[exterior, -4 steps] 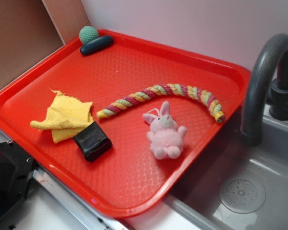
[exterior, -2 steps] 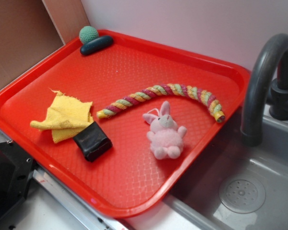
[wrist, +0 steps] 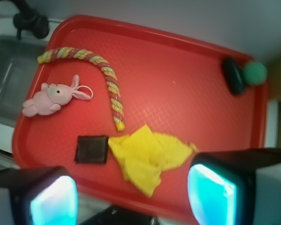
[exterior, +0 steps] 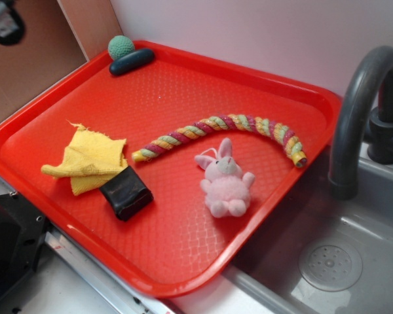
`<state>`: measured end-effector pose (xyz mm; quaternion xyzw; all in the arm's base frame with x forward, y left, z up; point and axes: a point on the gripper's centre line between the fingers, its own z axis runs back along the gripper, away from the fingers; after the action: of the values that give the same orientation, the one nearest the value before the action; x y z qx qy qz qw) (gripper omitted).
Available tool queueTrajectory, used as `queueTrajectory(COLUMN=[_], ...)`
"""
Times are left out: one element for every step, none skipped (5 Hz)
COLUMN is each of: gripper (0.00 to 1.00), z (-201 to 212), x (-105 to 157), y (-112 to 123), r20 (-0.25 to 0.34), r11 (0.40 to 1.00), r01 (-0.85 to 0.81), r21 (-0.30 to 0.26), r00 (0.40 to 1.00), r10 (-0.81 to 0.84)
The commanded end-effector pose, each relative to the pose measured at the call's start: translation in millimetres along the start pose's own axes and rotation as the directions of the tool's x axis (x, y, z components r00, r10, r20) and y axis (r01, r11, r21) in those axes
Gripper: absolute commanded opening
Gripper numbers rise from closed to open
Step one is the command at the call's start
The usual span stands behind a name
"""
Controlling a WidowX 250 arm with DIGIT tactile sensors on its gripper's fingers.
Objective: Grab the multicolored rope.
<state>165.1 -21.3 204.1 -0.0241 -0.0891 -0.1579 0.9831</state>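
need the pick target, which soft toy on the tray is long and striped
The multicolored rope, a twisted curve of yellow, pink and green strands. The pink plush bunny beside it is short and plain pink.

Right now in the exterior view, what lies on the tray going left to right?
Yellow cloth → black pouch → pink plush bunny → right end of the multicolored rope, which spans from the pouch past the bunny.

The gripper [wrist: 133, 197] was cut off by the wrist view's lower edge, its fingers [wrist: 210, 190] blurred; in the exterior view only a dark corner showed top left.
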Motion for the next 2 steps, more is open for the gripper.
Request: queueTrajectory(gripper=[1.00, 1.00], z=[-32.4, -54.9], x=[56.8, 79.6], y=[6.0, -0.6], r20=[0.051, 0.036], r11=[0.992, 0.990], r01=[0.114, 0.133], r21=[0.051, 0.048], r00=[0.992, 0.990], r10=[-0.117, -0.134])
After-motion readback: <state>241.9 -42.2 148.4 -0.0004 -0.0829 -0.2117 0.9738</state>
